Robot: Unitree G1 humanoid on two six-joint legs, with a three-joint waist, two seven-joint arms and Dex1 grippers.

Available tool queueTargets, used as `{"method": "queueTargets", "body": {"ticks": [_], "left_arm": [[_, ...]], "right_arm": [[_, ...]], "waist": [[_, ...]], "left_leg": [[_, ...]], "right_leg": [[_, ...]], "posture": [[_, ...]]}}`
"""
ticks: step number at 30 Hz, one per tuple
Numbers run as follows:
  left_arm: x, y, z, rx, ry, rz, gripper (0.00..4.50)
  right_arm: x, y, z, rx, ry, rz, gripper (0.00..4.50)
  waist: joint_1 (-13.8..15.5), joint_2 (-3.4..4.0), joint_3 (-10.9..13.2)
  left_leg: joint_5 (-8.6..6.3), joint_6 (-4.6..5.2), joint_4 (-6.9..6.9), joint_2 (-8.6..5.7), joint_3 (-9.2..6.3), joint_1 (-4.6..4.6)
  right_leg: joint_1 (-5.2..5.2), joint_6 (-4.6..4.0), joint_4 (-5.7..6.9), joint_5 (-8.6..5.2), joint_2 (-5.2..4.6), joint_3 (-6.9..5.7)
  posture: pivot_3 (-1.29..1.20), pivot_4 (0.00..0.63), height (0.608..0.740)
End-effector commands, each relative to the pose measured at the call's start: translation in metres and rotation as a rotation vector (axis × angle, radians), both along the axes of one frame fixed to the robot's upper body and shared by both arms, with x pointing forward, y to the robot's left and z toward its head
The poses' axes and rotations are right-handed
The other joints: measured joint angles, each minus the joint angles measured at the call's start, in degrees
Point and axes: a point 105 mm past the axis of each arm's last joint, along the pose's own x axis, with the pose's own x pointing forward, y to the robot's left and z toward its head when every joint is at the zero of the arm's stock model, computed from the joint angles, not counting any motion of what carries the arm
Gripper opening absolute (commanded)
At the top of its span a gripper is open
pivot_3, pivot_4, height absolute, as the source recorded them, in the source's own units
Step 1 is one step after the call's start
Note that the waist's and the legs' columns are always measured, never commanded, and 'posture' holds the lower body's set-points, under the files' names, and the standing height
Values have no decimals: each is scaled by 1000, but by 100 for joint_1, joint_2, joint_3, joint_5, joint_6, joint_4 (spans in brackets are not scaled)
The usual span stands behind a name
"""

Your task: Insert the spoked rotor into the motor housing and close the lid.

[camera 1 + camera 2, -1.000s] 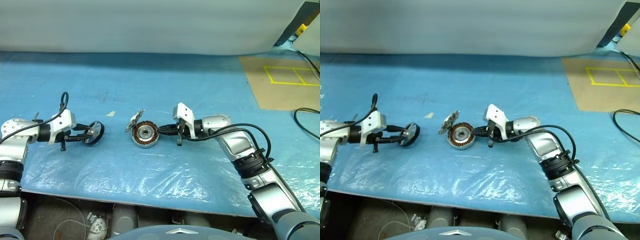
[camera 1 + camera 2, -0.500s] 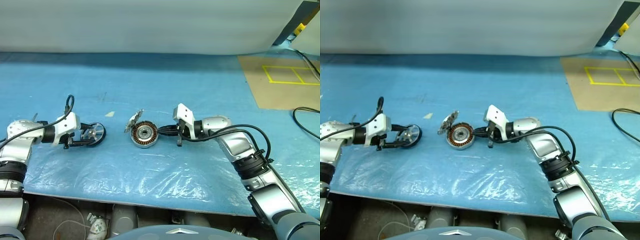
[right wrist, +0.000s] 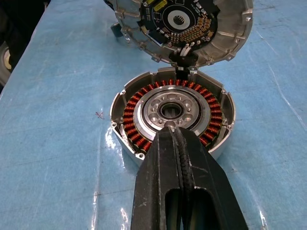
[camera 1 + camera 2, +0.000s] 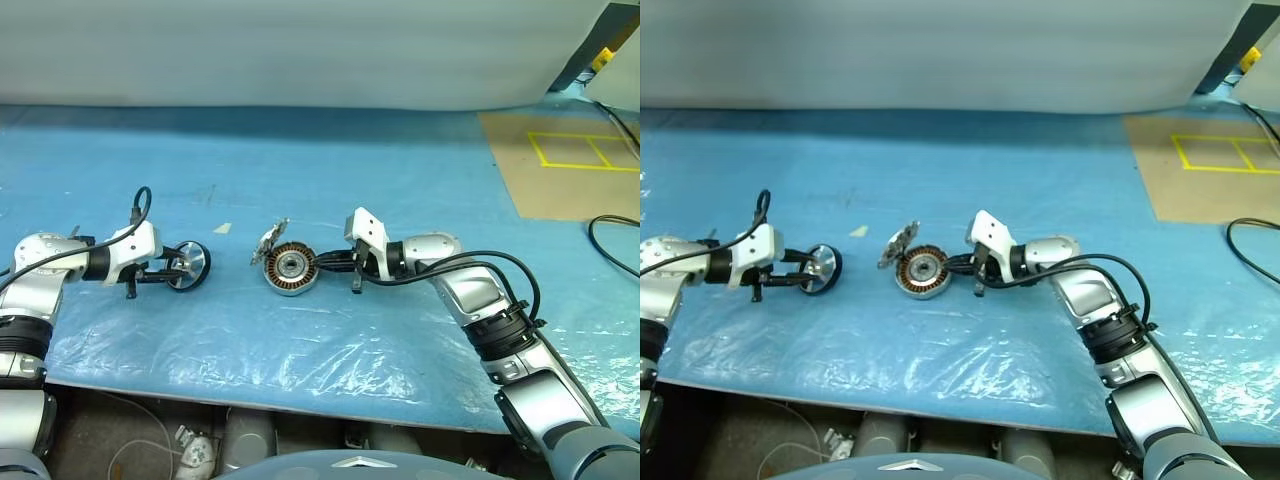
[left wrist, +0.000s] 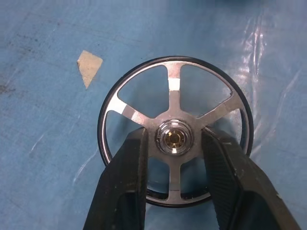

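Blue plastic sheet [image 4: 300, 340], wrinkled, covers the work surface. Left gripper [image 5: 175, 143]: fingers [image 5: 127, 177] clamped either side of the centre hub of the spoked rotor [image 5: 175, 129], which stands on edge at the fingertips. Right gripper [image 3: 180, 139]: fingers pressed together, tips resting on the near rim of the motor housing [image 3: 172, 112], copper windings exposed. Lid [image 3: 184, 24], just beyond the housing from that gripper, stands open, hinged at the far edge. Small pale scrap [image 5: 89, 67] lies near the rotor.

Blue plastic sheet [image 4: 300, 340] covers the table; yellow-taped cardboard [image 4: 570, 165] beyond.
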Motion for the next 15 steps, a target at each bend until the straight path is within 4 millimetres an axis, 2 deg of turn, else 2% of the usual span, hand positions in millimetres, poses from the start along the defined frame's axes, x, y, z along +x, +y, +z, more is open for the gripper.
{"method": "queueTargets", "body": {"ticks": [1,3,8,15], "left_arm": [[-16,-11,9,-114,-6,-20,1331],[-27,-21,10,-186,15,-21,1331],[-52,-66,14,-392,29,-16,1331],[-57,-115,15,-638,74,44,1331]], "right_arm": [[1,0,16,39,-59,3,0],[2,-2,18,42,-71,-3,0],[5,-9,21,68,-80,-31,0],[5,-11,17,49,-83,-30,0]], "waist": [[-12,-1,0],[-29,-1,1],[-6,-1,3],[-28,3,4]], "left_leg": [[0,0,0,2,0,0],[0,0,-4,5,1,-2],[-1,0,-10,6,4,-6],[4,6,3,9,9,3]], "right_leg": [[-1,0,0,0,2,0],[-6,-2,0,-1,5,0],[-8,-12,-4,-7,5,-3],[1,-34,-4,-21,8,1]], "posture": [[0,150,740],[0,150,740],[0,150,740],[0,150,740]]}}
